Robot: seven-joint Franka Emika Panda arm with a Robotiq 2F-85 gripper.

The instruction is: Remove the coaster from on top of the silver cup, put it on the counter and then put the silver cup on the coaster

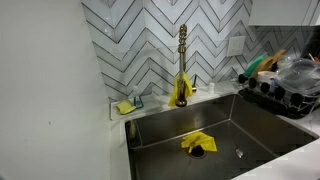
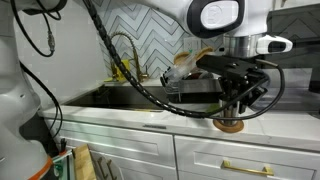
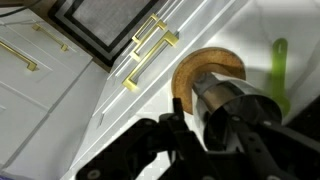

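In an exterior view my gripper [image 2: 233,108] hangs over the white counter [image 2: 150,118] to the right of the sink. Its fingers are opening around the silver cup [image 2: 232,112], which stands on or just above the round brown coaster [image 2: 232,125] lying flat on the counter. In the wrist view the silver cup [image 3: 232,105] sits between my black fingers [image 3: 225,135], and the brown coaster [image 3: 200,62] shows as an arc behind and under it. I cannot tell whether the cup's base touches the coaster.
A steel sink [image 1: 230,130] holds a yellow cloth [image 1: 197,144] under a brass faucet [image 1: 182,60]. A dish rack [image 1: 285,85] stands beside the sink. White drawers with gold handles [image 3: 150,45] are below the counter edge.
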